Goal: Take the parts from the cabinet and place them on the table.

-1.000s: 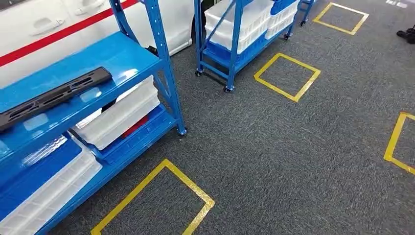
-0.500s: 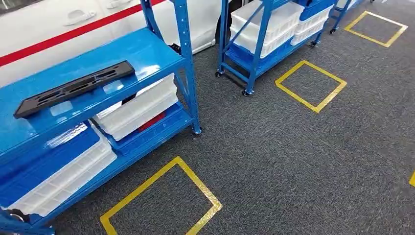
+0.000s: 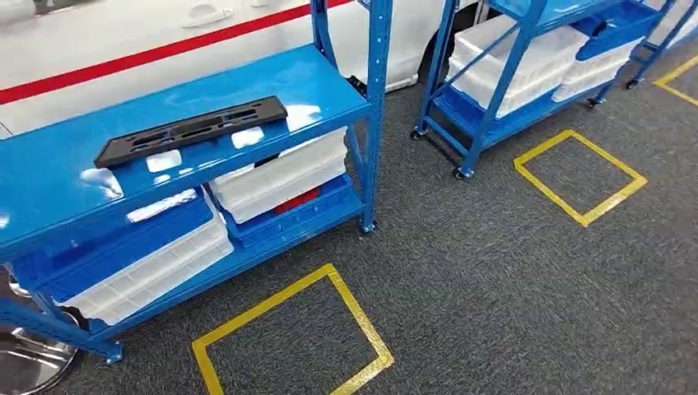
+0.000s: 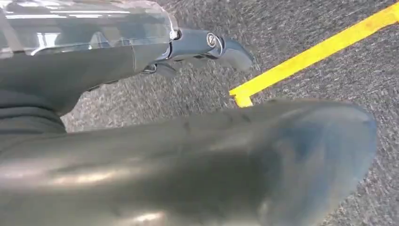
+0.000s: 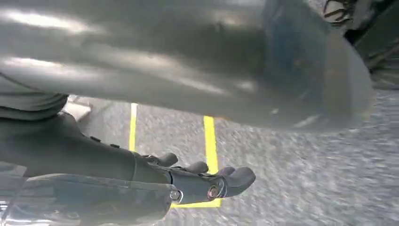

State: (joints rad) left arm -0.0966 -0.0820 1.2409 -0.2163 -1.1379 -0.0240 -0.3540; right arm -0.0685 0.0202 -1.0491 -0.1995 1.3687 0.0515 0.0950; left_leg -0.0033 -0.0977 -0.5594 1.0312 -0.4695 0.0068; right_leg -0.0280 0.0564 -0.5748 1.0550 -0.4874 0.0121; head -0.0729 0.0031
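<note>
A long black part [image 3: 191,130] with slots in it lies flat on the top shelf of a blue rack [image 3: 49,185]. It sits toward the front edge of that shelf, a bit nearer the right end, and nothing is touching it. Under the top shelf, white bins [image 3: 280,174] and a blue bin [image 3: 115,243] sit on the lower shelf. A white car with a red stripe [image 3: 148,54] stands behind the rack.

A second blue rack [image 3: 494,115] on little wheels stands well apart to the right, with more white bins on it. Yellow tape squares [image 3: 290,337] mark the grey carpet [image 3: 510,280] in front of both racks.

The left hand [image 4: 202,47] hangs over the carpet near a yellow tape line. Its fingers are stretched out and it holds nothing. The right hand [image 5: 197,181] also hangs over the carpet by yellow tape. Its fingers bend a little and are apart, with nothing in them.
</note>
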